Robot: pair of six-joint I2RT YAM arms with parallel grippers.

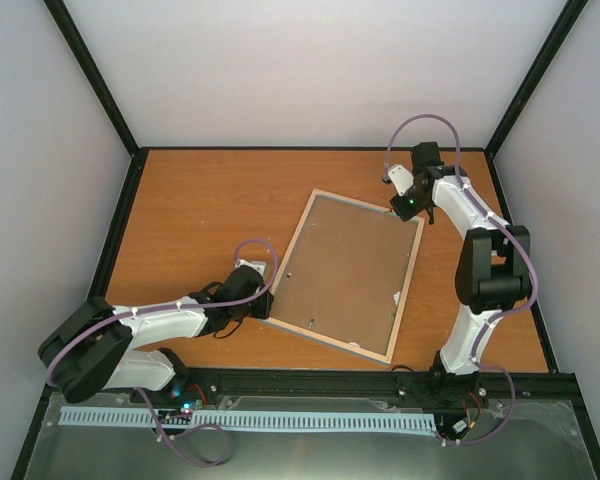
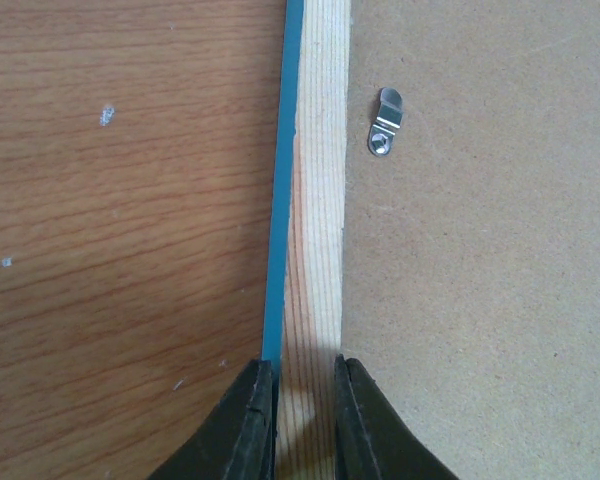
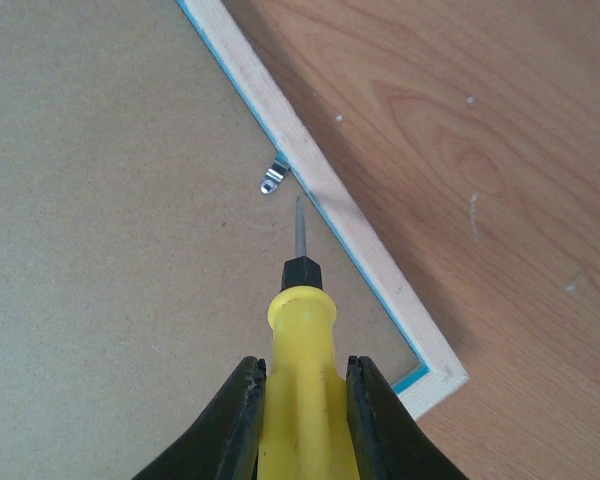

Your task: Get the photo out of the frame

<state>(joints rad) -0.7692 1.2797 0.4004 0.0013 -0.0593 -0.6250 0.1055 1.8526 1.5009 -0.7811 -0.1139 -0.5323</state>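
The frame (image 1: 302, 235) lies face down on the table, pale wood edge up, with the brown backing board (image 1: 350, 270) covering it. The photo is hidden under the board. My left gripper (image 1: 265, 303) is shut on the frame's left wood rail (image 2: 315, 250), blue edge beside it. My right gripper (image 1: 408, 203) is shut on a yellow-handled screwdriver (image 3: 300, 390); its tip (image 3: 299, 215) hovers just short of a metal retaining clip (image 3: 273, 178) near the frame's far right corner (image 3: 435, 375).
Another metal clip (image 2: 384, 122) sits on the backing board near the left rail. The wooden table (image 1: 200, 200) is walled by white panels. A black rail (image 1: 310, 385) runs along the near edge.
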